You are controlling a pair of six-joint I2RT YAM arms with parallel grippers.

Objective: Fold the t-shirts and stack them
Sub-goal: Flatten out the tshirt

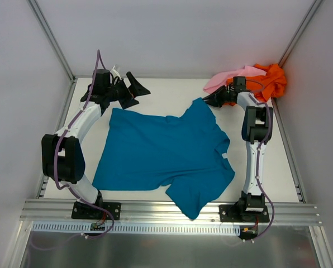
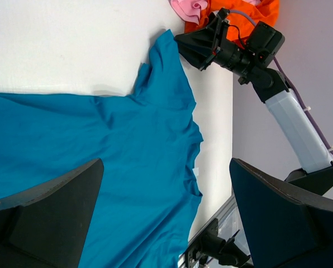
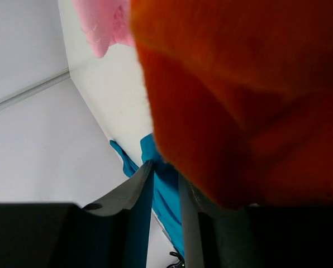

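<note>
Teal t-shirt: spread out nearly flat in the middle of the desk, with one part lying over the metal rail by the arm bases.
Other t-shirts: the orange t-shirt and the pink t-shirt sit in a crumpled heap just past the teal t-shirt's far right sleeve, in the corner.
Right end effector: almost closed, with teal cloth between its fingers. It looks to be pinching that sleeve's tip.
Left end effector: wide open and holding nothing, just past the teal t-shirt's far left corner.
How it will handle: likely soft, light and floppy. It would sag and wrinkle if lifted by one spot, so corners and sleeve ends seem the best places to hold.
Surface: smooth and white — cloth should slide on it easily.
Room: plain white walls stand close around the teal t-shirt on three sides.
</note>
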